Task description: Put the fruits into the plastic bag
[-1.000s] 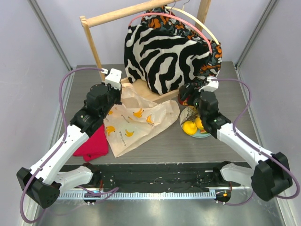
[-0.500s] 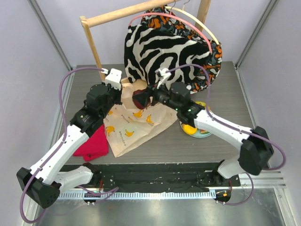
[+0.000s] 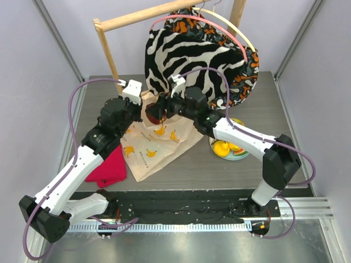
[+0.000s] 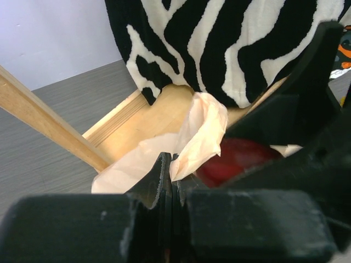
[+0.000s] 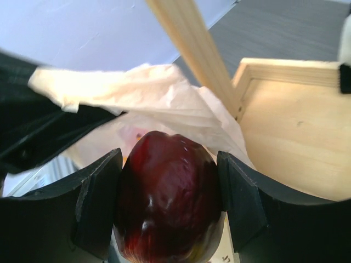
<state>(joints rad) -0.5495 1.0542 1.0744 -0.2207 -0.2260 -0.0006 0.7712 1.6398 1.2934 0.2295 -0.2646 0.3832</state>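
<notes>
My right gripper (image 3: 160, 111) is clamped on the apple (image 5: 167, 203). In the right wrist view the dark red fruit fills the gap between the two fingers (image 5: 98, 205) and touches both. It hangs over the far end of the bag (image 3: 159, 145), just at the raised mouth, with crumpled plastic right behind and beneath it. I can't tell whether the apple is already inside the opening or only at its lip.

My left gripper (image 4: 171, 164) is pinched tight on a fold of the bag's edge. The jaws show no gap, and the thin cream plastic rises out from between them. That lifted flap stands just beside the apple, which shows red past it in the left wrist view.

From above, the rest of the bag lies flat on the table (image 3: 263, 98), its banana print facing up, spread toward the near edge between my two arms. The red cloth (image 3: 109, 167) sits to its left, partly under my left arm.

The plate (image 3: 233, 158) is to the right of the bag, near my right arm, with a lemon (image 3: 221, 148) on it. More yellow-orange fruit and a watermelon slice show beside it.

Behind everything stands the wooden rack (image 3: 118, 22), and the zebra garment (image 3: 192, 60) hangs from it, close behind both grippers.
</notes>
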